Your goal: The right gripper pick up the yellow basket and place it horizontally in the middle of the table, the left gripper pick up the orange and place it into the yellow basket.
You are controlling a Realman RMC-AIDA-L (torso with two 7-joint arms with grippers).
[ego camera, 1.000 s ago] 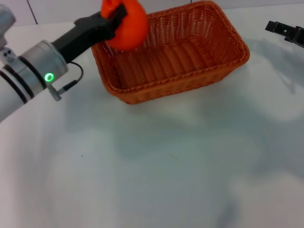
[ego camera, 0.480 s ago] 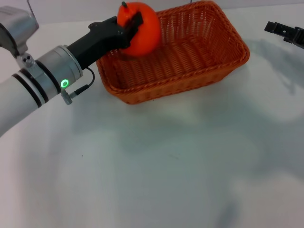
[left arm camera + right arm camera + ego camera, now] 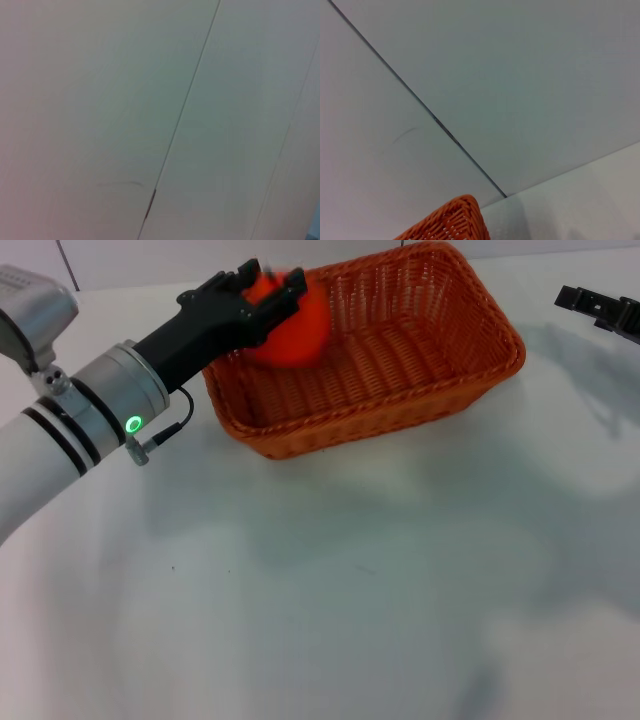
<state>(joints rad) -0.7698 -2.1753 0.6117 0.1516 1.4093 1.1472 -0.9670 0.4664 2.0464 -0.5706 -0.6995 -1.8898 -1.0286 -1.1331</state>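
The orange [image 3: 293,322] is being released by the left gripper [image 3: 268,302] inside the near-left end of the yellow basket [image 3: 400,400]. The basket is set crosswise at the back of the table [image 3: 350,590], long axis left-right, slightly skewed. The right gripper [image 3: 598,308] is parked far right; its opening cannot be told.

The glossy white table [image 3: 350,590] carries the yellow basket [image 3: 400,390] directly.
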